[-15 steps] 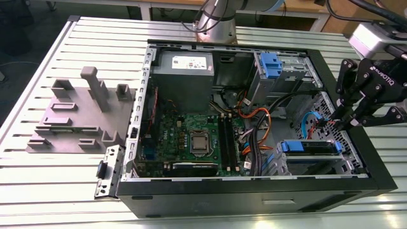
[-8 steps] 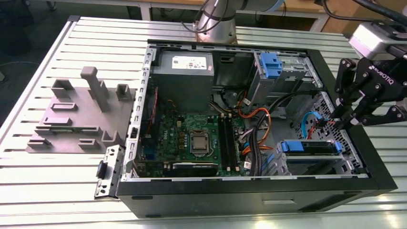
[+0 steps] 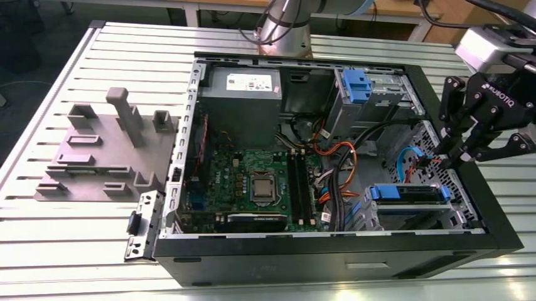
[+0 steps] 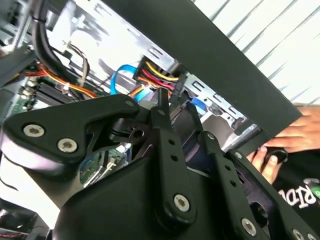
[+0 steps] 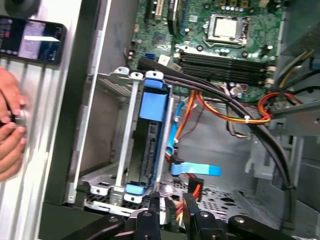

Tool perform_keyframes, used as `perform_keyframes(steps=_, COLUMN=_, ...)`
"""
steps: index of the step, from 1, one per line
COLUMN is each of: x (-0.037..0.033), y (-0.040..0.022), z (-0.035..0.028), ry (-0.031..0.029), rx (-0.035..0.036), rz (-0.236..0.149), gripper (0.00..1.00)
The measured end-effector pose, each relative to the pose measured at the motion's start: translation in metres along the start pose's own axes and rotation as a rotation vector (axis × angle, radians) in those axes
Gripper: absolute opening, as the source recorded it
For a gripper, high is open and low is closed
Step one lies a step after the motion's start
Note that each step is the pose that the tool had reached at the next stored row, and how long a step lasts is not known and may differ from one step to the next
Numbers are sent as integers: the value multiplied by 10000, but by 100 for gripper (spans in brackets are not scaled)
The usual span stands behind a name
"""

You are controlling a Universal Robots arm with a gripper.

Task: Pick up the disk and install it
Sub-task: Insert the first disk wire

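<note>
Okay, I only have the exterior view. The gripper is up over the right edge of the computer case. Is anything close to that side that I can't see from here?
Observer: Yes. In the first wrist view a person's hand rests on the table, right outside the case wall.
Operator: Anything else out there?
Observer: A phone lies on the table beside that hand.
Operator: And how does the gripper sit relative to the disk?
Observer: The gripper hangs empty over one end of the cage, where the disk sits edge-on in its blue bracket.
</note>
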State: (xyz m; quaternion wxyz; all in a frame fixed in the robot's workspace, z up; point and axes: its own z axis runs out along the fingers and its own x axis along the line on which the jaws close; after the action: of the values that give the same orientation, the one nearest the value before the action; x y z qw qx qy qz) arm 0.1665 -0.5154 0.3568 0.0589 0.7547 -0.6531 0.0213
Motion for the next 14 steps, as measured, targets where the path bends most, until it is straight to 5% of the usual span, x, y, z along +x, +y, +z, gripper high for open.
perform_keyframes(steps=9, x=-42, y=-49, z=37, ry=47, rx=-1, rz=-49, gripper=32)
perform_keyframes(steps=14, x=-47, y=-57, z=66, ry=222, rx=-27, rz=-47, gripper=32)
